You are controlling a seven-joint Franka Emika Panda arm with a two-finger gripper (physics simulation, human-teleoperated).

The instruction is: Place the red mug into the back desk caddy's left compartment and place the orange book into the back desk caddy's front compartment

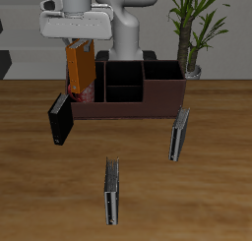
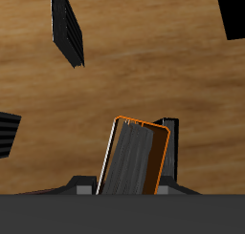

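Holding the orange book (image 1: 79,66) upright, your tool (image 1: 77,43) is apparently hovering upper left in the exterior frame; the back desk caddy's (image 1: 162,105) front compartment (image 1: 122,94) is sitting toward center.

One upright orange hardcover book (image 1: 79,66), one dark maroon desk caddy (image 1: 138,92), one black book (image 1: 61,120), two upright grey-black books (image 1: 113,190), and one potted plant (image 1: 193,29).

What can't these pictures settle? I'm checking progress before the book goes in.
- Red mug: exterior view shows only a sliver behind the orange book, so whether it sits in the back desk caddy is unclear.
- Wrist view: the book's grasped end is cut off.
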